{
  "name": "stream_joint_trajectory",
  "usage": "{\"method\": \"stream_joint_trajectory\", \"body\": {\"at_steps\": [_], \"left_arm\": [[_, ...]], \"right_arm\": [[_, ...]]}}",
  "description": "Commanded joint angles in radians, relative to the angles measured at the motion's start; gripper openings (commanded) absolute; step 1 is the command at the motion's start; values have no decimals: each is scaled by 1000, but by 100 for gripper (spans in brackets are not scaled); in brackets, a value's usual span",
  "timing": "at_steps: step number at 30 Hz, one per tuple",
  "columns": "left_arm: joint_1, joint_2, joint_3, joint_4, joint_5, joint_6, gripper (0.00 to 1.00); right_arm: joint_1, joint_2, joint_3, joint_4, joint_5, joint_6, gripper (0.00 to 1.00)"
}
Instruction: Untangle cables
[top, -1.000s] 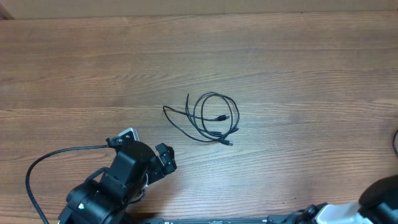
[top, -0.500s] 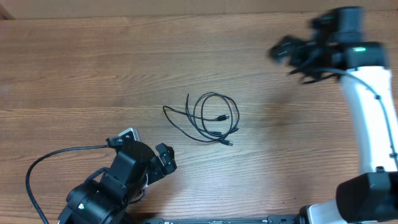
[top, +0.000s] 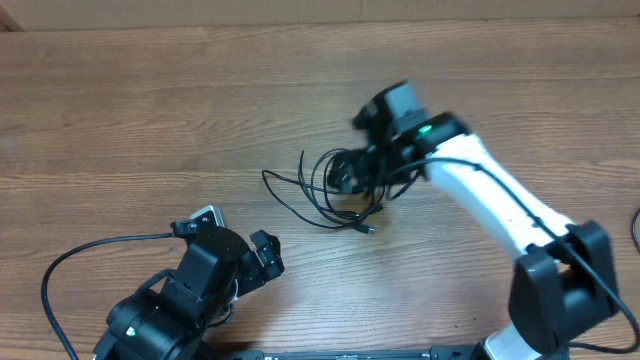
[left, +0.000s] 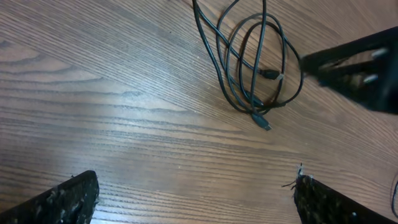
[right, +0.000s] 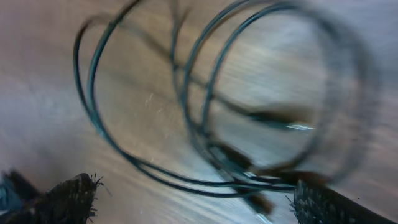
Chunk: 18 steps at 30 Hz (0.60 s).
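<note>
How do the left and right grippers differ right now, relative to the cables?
The right gripper hangs over the cables; the left gripper sits back, apart from them. The right arm is stretched out; the left arm is folded. Both grippers are open, holding nothing.

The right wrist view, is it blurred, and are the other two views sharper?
Right wrist view: motion-blurred, the thin black looped cables smeared; left wrist view: sharp, grain of the brown wooden table clear; overhead view: mostly sharp, only the right gripper above the cables slightly blurred.
</note>
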Motion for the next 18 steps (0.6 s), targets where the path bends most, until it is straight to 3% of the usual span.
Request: {"method": "stream_joint_trajectory", "body": {"at_steps": [1, 9, 18], "left_arm": [[0, 2, -2, 0, -16, 12, 99], [0, 2, -2, 0, -16, 12, 100], [0, 2, -2, 0, -16, 12, 100]], "right_arm": [[35, -2, 2, 37, -14, -12, 100], [84, 10, 1, 142, -15, 93, 100], [172, 43, -2, 236, 22, 113, 100]]}}
